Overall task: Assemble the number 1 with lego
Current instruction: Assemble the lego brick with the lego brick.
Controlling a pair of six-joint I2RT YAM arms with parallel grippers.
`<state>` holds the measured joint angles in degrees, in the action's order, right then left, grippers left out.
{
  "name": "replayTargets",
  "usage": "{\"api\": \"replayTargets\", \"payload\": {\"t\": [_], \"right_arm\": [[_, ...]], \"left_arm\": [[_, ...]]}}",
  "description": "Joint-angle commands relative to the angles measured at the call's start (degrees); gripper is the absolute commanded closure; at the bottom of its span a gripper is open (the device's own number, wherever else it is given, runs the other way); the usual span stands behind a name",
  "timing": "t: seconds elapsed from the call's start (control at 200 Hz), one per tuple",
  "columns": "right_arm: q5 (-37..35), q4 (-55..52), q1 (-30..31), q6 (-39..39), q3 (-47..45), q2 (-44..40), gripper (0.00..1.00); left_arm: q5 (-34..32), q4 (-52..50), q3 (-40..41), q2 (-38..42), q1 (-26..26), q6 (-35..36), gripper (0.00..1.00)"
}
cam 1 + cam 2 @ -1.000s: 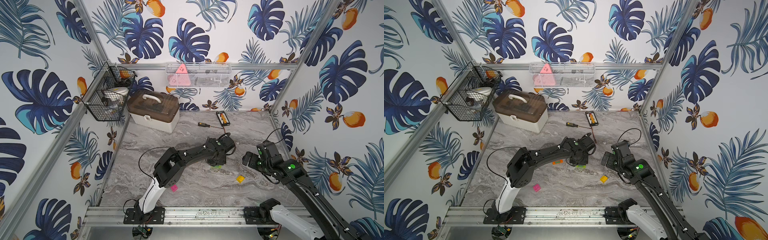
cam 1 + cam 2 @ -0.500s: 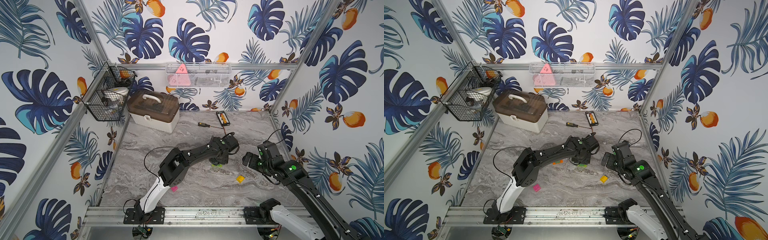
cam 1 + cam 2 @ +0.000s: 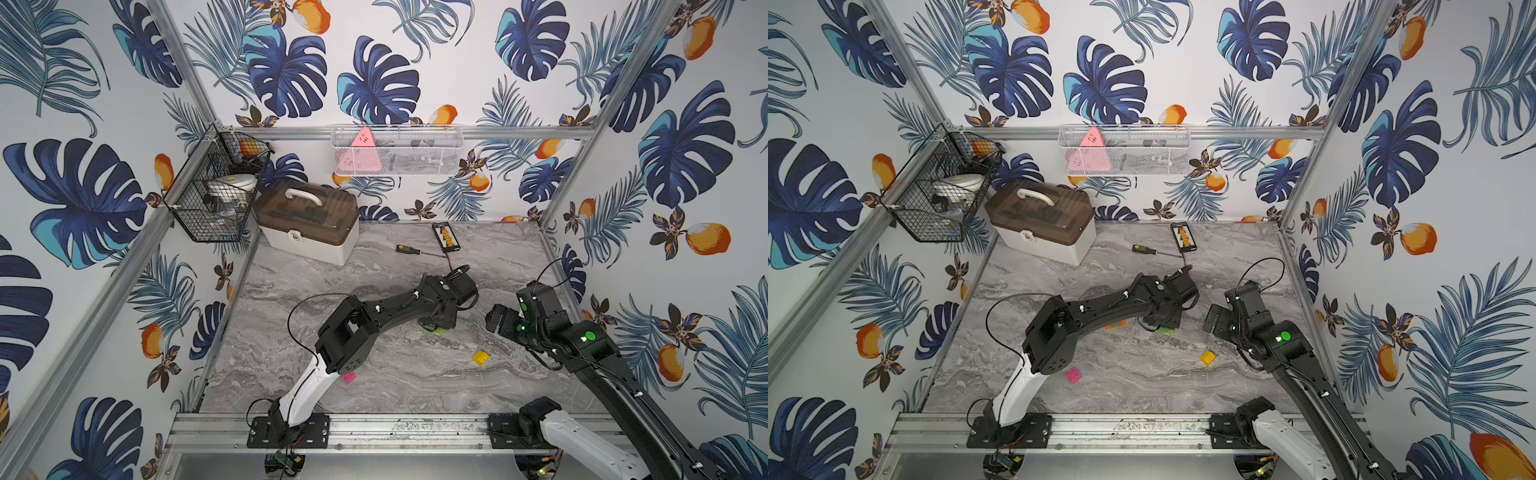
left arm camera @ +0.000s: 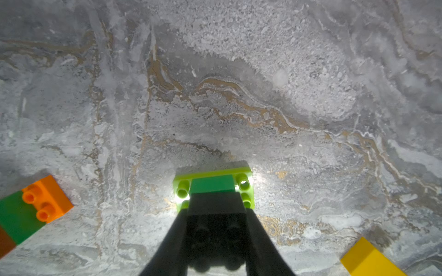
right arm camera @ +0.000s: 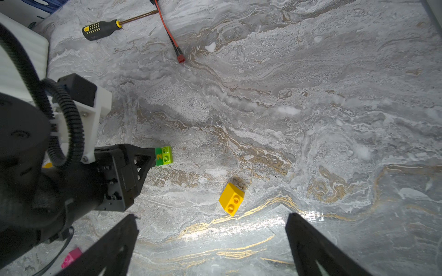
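Seating the black brick (image 4: 215,229) squarely is my concern. My left fingers (image 4: 175,241) are clamped on its two sides, and it sits against the green brick (image 4: 211,185) on the lime brick (image 4: 244,184), low over the counter (image 4: 263,95) near its middle. I cannot tell whether its underside has locked onto the lime studs.

I would push straight down with no twist, since the lime brick lies loose and could skate or tip. Only then would I let go, spreading gently so the stack does not lift with me.

My right fingers (image 5: 308,246) are spread wide and empty near the yellow brick (image 5: 231,198); they could brace the lime end. The orange brick (image 4: 47,198) lies near the stack, and the pink brick (image 3: 1073,375) is well apart.
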<state>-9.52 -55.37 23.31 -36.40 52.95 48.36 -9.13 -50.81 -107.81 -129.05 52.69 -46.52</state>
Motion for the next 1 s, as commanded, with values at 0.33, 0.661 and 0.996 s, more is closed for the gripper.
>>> {"api": "replayTargets", "payload": {"t": [0.33,0.661,0.996], "right_arm": [[-0.5,-1.3,0.0,1.0,0.9,-0.5,0.0],[-0.5,-1.3,-0.1,1.1,1.0,-0.6,0.0],[-1.0,-1.6,0.0,1.3,2.1,0.0,0.0]], "left_arm": [[2.8,1.7,3.4,-0.3,-1.2,-6.6,0.89],[-0.6,3.5,7.2,2.1,0.4,-0.2,0.95],[-3.3,6.0,11.6,4.7,2.2,-3.2,1.0]]}}
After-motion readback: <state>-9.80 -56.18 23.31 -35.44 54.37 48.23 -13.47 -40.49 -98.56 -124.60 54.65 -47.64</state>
